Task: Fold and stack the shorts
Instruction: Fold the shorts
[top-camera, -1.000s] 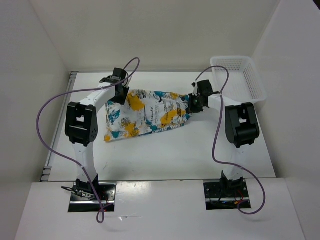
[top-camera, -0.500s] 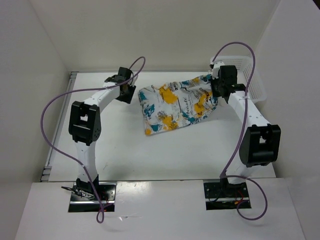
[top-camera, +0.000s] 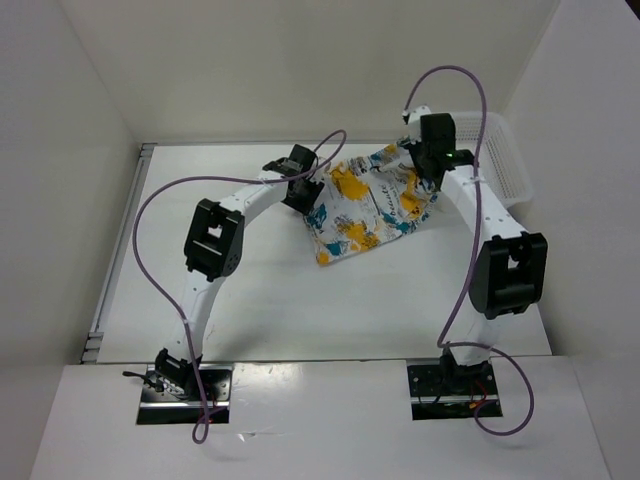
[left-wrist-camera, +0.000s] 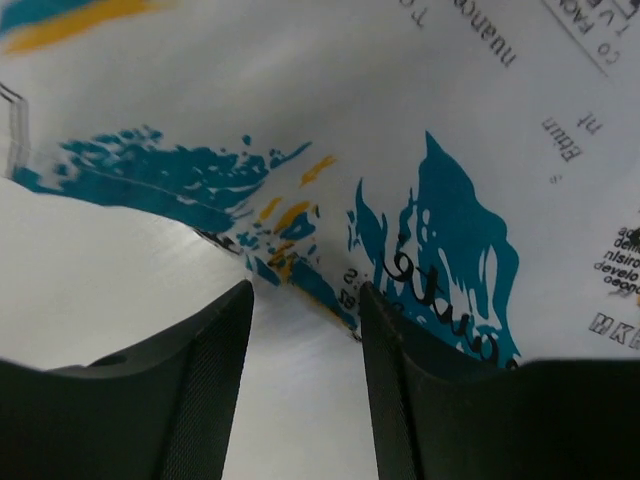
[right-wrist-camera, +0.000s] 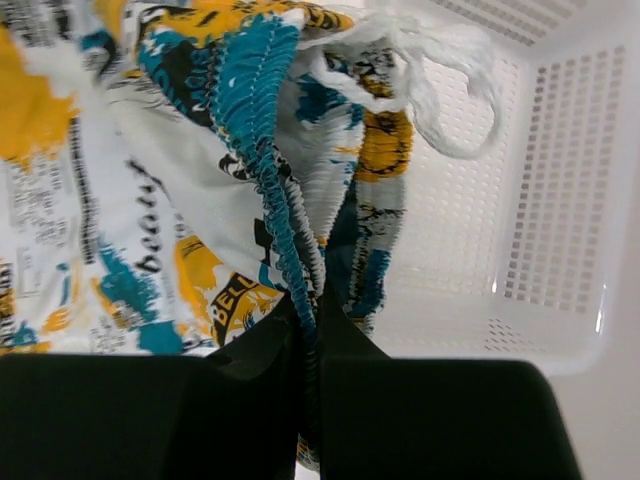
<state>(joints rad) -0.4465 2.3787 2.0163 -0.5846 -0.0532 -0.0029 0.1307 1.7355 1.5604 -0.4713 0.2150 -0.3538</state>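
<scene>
The shorts (top-camera: 365, 205), white fabric printed in teal, orange-yellow and black, lie spread at the back right of the table. My right gripper (top-camera: 425, 165) is shut on their elastic waistband (right-wrist-camera: 290, 255) and holds that edge up next to the basket. My left gripper (top-camera: 300, 195) is open at the shorts' left edge; its fingers (left-wrist-camera: 210, 390) rest low over the table with a printed corner of the shorts (left-wrist-camera: 330, 290) just beyond their tips. Nothing is between the left fingers.
A white plastic mesh basket (top-camera: 500, 150) stands at the back right, right beside the right gripper; its perforated wall fills the right of the right wrist view (right-wrist-camera: 560, 180). White walls enclose the table on three sides.
The right gripper has dragged the shorts to the right and back toward the basket. The left arm has followed rightward, staying at the shorts' left edge.
</scene>
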